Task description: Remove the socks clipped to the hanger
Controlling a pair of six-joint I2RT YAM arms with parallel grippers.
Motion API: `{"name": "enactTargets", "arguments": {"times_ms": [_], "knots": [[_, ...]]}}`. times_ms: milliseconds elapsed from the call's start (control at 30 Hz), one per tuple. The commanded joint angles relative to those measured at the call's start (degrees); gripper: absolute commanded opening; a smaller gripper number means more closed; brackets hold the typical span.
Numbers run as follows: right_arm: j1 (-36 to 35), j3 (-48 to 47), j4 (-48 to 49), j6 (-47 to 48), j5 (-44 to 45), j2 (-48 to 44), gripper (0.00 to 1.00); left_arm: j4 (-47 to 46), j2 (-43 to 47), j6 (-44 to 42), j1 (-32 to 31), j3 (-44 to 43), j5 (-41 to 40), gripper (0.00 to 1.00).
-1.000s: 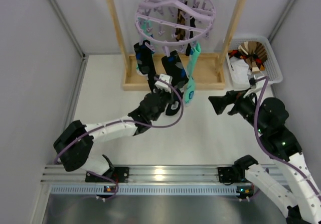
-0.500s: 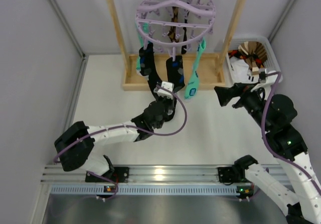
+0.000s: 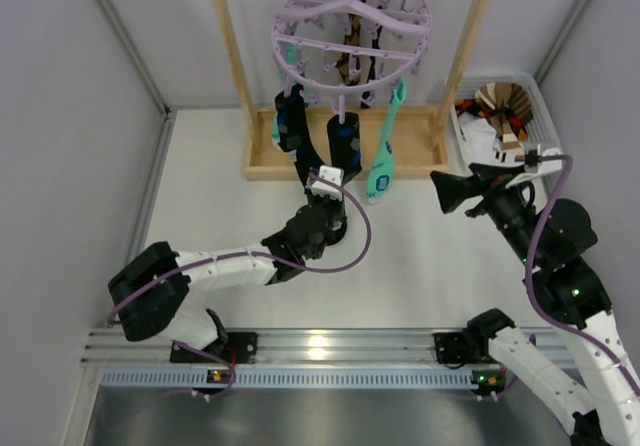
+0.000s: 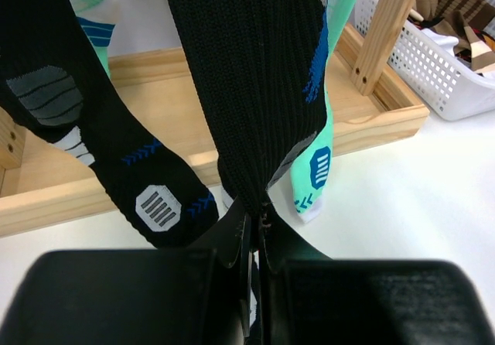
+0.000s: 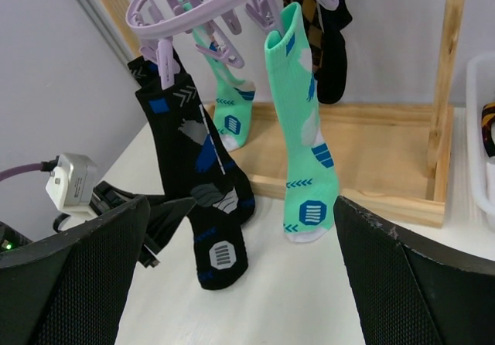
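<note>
round lilac plastic hanger [image 5: 162, 1], under it black ribbed socks [image 4: 247, 82] with blue chevrons, white striped patches, plus mint-turquoise socks [image 5: 298, 121]

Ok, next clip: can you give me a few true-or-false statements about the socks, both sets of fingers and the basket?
1. The left fingers are shut on the middle of a black sock. True.
2. The right fingers grip the mint sock. False: they are open, hold nothing and are apart from it.
3. The mint sock hangs clipped to the hanger. True.
4. Seen from the top camera, the basket sits left of the wooden frame. False: it sits to the right of it.
</note>
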State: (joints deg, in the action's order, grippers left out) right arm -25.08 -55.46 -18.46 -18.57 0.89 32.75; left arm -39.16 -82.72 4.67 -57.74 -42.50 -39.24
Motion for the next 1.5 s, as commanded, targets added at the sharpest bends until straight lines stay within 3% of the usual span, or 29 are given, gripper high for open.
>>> {"name": "enactTargets", "arguments": {"times_ms": [0,300,467,600,967,1200,1467], "knots": [[-0.8,-1.0,2.7,-0.1,-0.1,0.9,0.99,-1.6,1.1,1.5,-0.5,1.4,1.2,0.0],[-0.7,-8.0,3.7,-1.1,-11.2,11.0,0.99,-1.5,1.2,3.0,-1.1,0.5,2.1,0.0],[-0.9,-13.1,2.6,-3.8,-12.1,18.7,0.89,-1.6,1.8,3.2,-1.9,0.0,2.4,0.0],[-5.6,-19.5,-2.0,-2.3,-4.2,25.1,0.81,-1.5,1.1,2.2,-2.7,-0.9,1.9,0.0],[-20.0,-44.3,-18.7,7.0,24.9,43.6,0.77,-1.3,-6.4,-7.6,-5.9,-8.6,-6.6,0.0],[-23.6,-58.5,-26.4,10.3,32.1,56.3,0.7,-1.3,-10.0,-12.5,-7.0,-11.9,-10.1,0.0],[-25.9,-63.3,-26.5,12.1,39.7,63.0,0.69,-1.3,-11.8,-16.6,-7.6,-13.3,-11.0,0.0]]}}
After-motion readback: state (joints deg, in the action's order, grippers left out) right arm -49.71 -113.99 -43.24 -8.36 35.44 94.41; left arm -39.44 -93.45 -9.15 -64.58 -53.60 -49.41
